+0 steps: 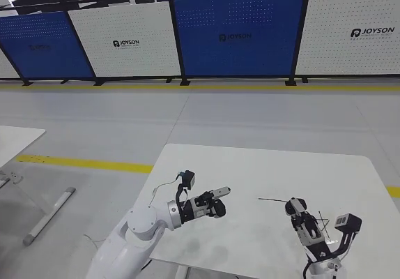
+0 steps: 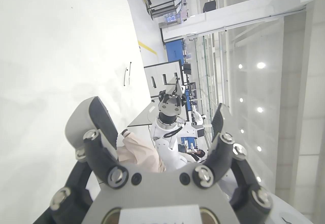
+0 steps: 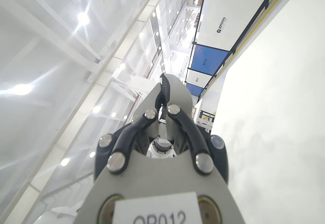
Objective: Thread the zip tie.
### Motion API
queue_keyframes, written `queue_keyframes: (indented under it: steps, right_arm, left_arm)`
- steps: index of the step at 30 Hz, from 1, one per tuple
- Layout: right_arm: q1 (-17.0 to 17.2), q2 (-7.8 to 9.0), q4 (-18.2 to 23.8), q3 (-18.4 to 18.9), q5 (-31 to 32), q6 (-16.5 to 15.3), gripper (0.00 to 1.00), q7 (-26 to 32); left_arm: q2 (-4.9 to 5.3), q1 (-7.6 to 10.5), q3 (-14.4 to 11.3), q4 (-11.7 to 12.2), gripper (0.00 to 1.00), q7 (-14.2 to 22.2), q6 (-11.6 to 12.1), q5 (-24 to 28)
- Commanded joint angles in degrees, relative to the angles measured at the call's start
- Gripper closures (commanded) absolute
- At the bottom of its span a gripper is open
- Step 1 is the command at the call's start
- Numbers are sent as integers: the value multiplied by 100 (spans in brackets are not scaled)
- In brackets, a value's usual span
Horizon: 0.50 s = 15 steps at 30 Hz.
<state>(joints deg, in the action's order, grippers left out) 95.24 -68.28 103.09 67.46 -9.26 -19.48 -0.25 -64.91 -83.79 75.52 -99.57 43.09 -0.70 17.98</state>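
Zip tie (image 3: 164,89) first: we see it pinched in the right pincer (image 1: 295,205), whose two fingers are squeezed together on it. It is a black strip with little teeth. It runs across the pincer, crosswise to the way the fingers point, and one end pokes out to the side.

From there we look outward. In the top view a thin black line (image 1: 273,201) goes from the right pincer sideways over the bench (image 1: 270,164), toward the other arm. We think this is the long end of the tie, but it is too thin for us to be sure.

The left pincer (image 2: 158,108) is wide open and has nothing in it. It is well apart from the right pincer, and its open fingers face that way. So the tie lies ahead of the left pincer, toward the robot's right, and the right arm is the one that has it.

Two thin black strips (image 2: 124,77) lie flat on the bench, side by side, away from the left pincer. No pincer touches them.

We judge that the next move is to bring the two pincers together, so the open one can take the free end. What matters is lining up the open fingers with the way the tie points. If they come in crooked, the thin end may bend away.
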Motion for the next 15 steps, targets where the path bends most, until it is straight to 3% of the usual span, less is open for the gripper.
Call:
queue_keyframes:
  steps: [1,5,15]
  right_arm:
    - [-198,-79,-181,-289,246,0,100,-361]
    - [-553,-231,-668,-863,705,173,100,-742]
    - [-553,-231,-668,-863,705,173,100,-742]
  left_arm:
    - [0,0,0,0,0,0,0,0]
    - [0,0,0,0,0,0,0,0]
    - [0,0,0,0,0,0,0,0]
